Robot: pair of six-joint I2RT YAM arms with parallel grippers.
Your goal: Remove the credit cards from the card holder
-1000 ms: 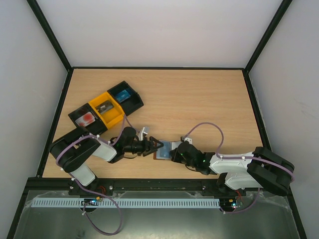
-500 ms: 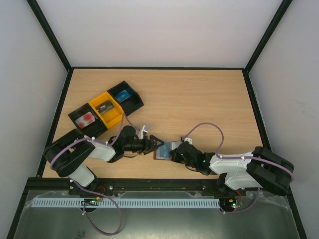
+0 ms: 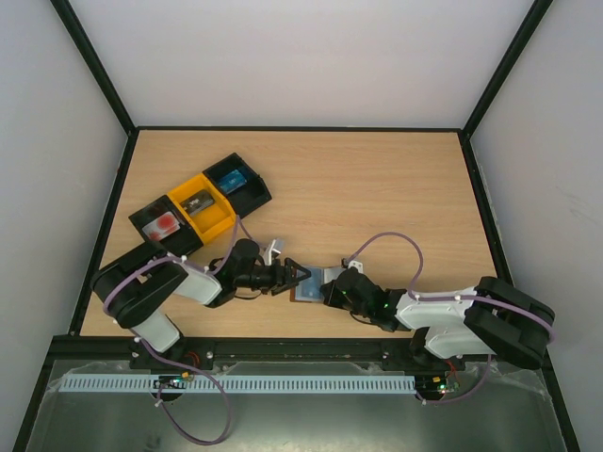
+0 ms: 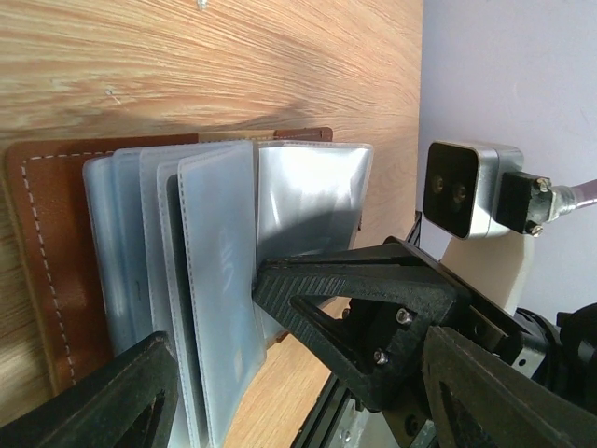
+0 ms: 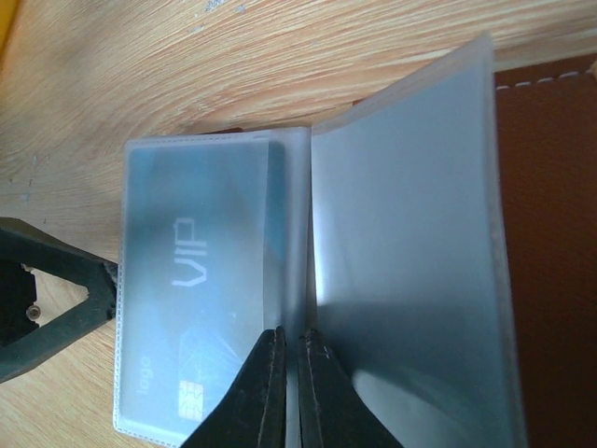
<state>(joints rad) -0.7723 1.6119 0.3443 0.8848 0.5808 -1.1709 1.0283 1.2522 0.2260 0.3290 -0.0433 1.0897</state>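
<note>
– near the front edge of the table, between the two arms, we find the card holder. from above, the grippers cover most of it, and we make out only a brown corner and a pale patch.

– do the wrist views give us more?

– yes. from the left wrist we see it lying open on the wood: brown leather with pale stitching along the edge, and a fan of clear plastic sleeves standing up from the spine. its lower end is cut off by the frame.

– and a credit card?

– one credit card shows in the right wrist view, inside a sleeve. it is bluish-grey behind the cloudy plastic, with "vip", a small "logo" and a chip. we cannot tell what the other sleeves hold.

– how do the tools stand?

– the right gripper is pinched together on the edge of a sleeve beside that card. the left gripper is spread wide, its own fingers at the lower corners of its view, with the sleeves between them. whether they touch the sleeves we cannot tell.

– and the trays?

– far left, well apart from the holder. each holds something small, one reddish, one dark and one blue, too small for us to name.
</note>
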